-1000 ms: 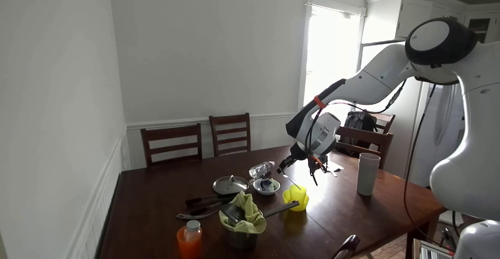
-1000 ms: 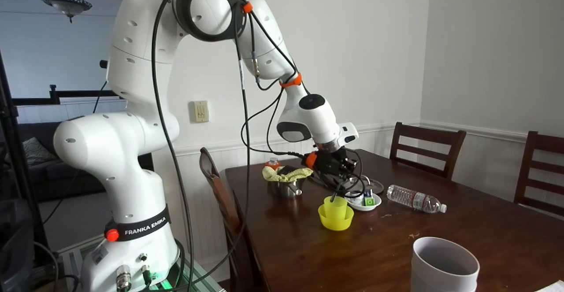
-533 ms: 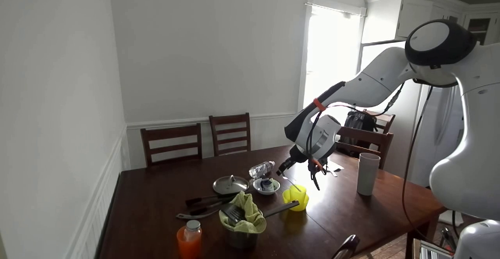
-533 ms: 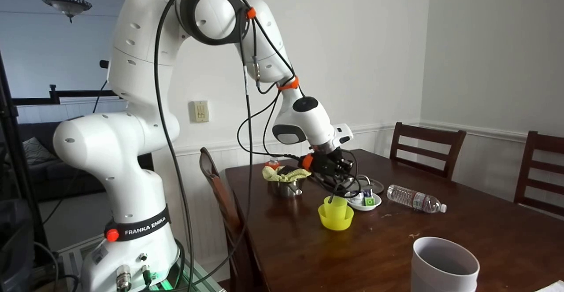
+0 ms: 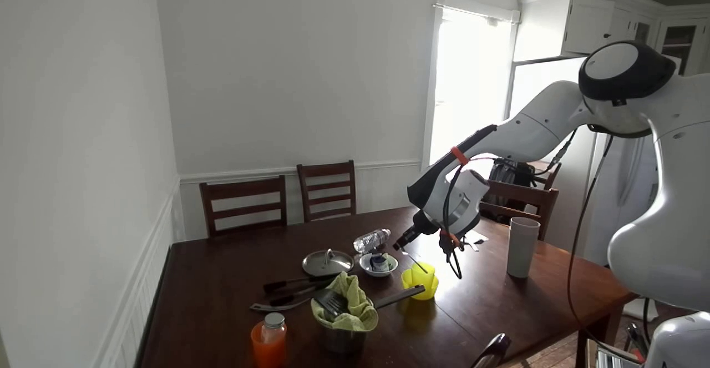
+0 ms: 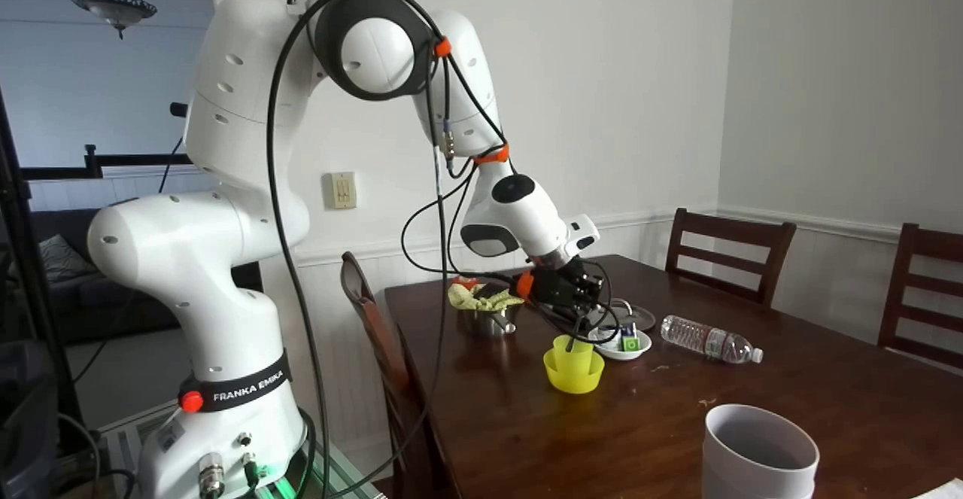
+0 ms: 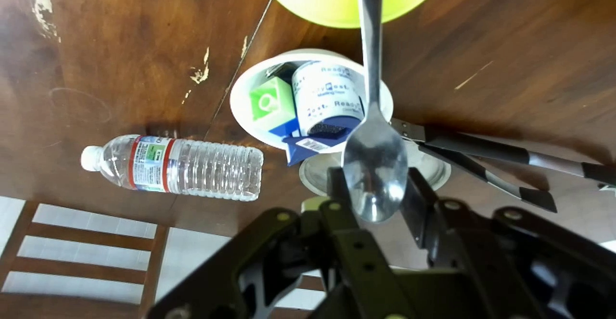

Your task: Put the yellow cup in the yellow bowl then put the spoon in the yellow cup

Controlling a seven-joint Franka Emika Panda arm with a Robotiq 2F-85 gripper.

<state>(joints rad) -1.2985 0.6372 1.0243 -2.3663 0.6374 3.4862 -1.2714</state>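
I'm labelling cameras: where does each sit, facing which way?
An exterior view: near the orange cup, facing the windowed wall; white jointed arm.
An exterior view: near the tall grey tumbler, facing a wall corner; arm and base.
Wrist view: on wrist, facing the brown tabletop; black gripper.
Both exterior views share the yellow cup in the low yellow bowl.

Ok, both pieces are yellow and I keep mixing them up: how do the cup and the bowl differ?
The yellow cup is narrow, while the yellow bowl is wider. The cup reaches higher, its rim above the bowl's. The cup stands inside the bowl, whereas the bowl sits on the table. Both share a plain bright yellow and stand open side up.
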